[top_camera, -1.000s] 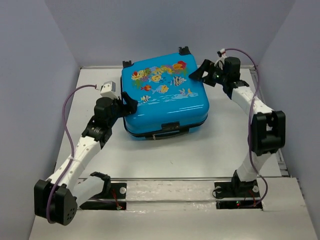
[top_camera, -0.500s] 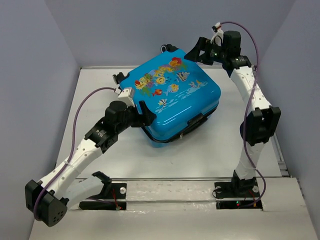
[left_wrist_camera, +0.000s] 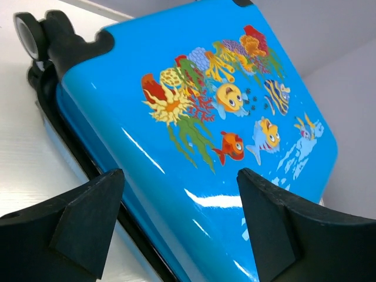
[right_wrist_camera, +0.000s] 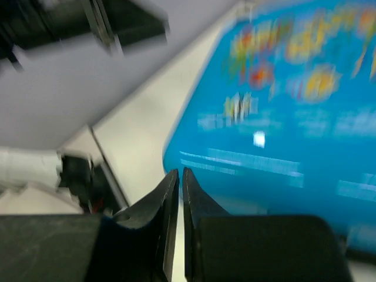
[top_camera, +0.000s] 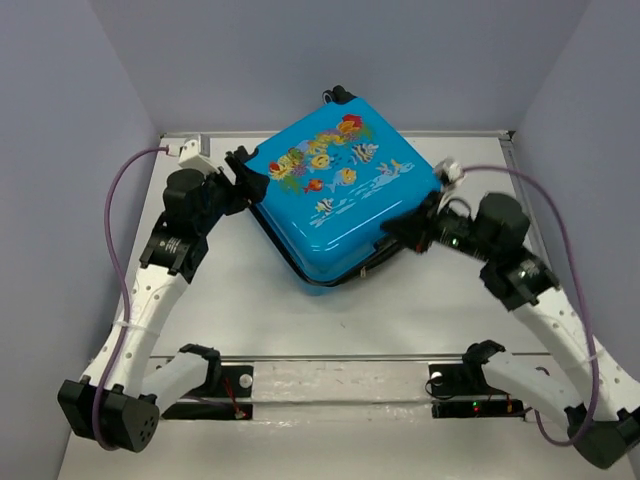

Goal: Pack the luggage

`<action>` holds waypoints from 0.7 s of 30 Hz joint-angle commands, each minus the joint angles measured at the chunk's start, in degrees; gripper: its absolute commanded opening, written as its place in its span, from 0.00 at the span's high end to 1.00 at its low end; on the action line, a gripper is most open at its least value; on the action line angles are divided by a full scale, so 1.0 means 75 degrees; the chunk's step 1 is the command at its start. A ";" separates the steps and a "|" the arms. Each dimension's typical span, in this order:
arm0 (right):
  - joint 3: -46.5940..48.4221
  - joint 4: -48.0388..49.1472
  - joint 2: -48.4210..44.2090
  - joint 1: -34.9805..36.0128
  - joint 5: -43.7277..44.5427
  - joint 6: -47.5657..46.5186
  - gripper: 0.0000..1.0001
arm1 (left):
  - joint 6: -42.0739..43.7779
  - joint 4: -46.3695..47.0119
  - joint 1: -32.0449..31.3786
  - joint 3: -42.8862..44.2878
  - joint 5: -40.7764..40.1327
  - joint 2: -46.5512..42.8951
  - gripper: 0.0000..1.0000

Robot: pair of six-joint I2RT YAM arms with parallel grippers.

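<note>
The luggage (top_camera: 340, 200) is a closed bright blue hard-shell suitcase, fish print face up. It lies turned diagonally on the table, one wheeled corner (top_camera: 340, 95) at the back. My left gripper (top_camera: 245, 180) stands open at its left wheeled corner, the fingers apart from the shell. In the left wrist view the luggage (left_wrist_camera: 194, 117) fills the space beyond the open left gripper (left_wrist_camera: 179, 200). My right gripper (top_camera: 400, 232) is shut with nothing in it, beside the suitcase's front right edge. The right wrist view is blurred: the right gripper (right_wrist_camera: 180, 176) points past the blue luggage (right_wrist_camera: 282, 117).
The white table (top_camera: 420, 310) is walled by grey panels on the left, back and right. A metal rail (top_camera: 340, 358) runs across the near edge, with both arm bases in front of it. The left arm's purple cable (top_camera: 125, 190) loops out to the left.
The suitcase has turned to a diagonal. My right arm swung from the far back corner down to the front right edge and its jaws closed. The left gripper rose.
</note>
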 commanded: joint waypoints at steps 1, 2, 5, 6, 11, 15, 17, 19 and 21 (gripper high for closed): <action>-0.3262 0.1144 -0.1262 0.0594 0.1183 0.0845 0.82 | -0.0204 0.0476 -0.0006 -0.1102 0.0834 -0.0647 0.14; -0.3696 0.1413 -0.1462 0.0594 0.1055 0.0953 0.78 | -0.0227 0.0464 -0.0006 -0.1406 0.0823 -0.0846 0.15; -0.4894 0.2550 -0.1535 0.0781 0.0854 0.1095 0.63 | -0.0403 0.0464 -0.0006 -0.2403 0.0543 -0.1609 0.29; -0.4977 0.2703 -0.1209 0.0874 0.0808 0.1048 0.61 | -0.0496 0.0488 -0.0006 -0.2846 0.0576 -0.1738 0.31; -0.5271 0.4013 -0.0246 0.1249 0.1077 0.0720 0.54 | -0.1128 0.0955 -0.0006 -0.3986 0.1325 -0.2301 0.43; -0.5306 0.4672 0.0457 0.1319 0.1194 0.0556 0.53 | -0.1516 0.1633 -0.0135 -0.4725 0.1736 -0.2372 0.53; -0.5306 0.4895 0.0832 0.1320 0.1229 0.0486 0.53 | -0.1563 0.1800 -0.0474 -0.4960 0.1679 -0.2080 0.56; -0.5306 0.5129 0.1043 0.1390 0.1287 0.0462 0.53 | -0.1657 0.2126 -0.0929 -0.5100 0.1456 -0.1765 0.57; -0.5271 0.5259 0.1301 0.1390 0.1346 0.0392 0.53 | -0.1739 0.2514 -0.1200 -0.5148 0.1304 -0.1588 0.57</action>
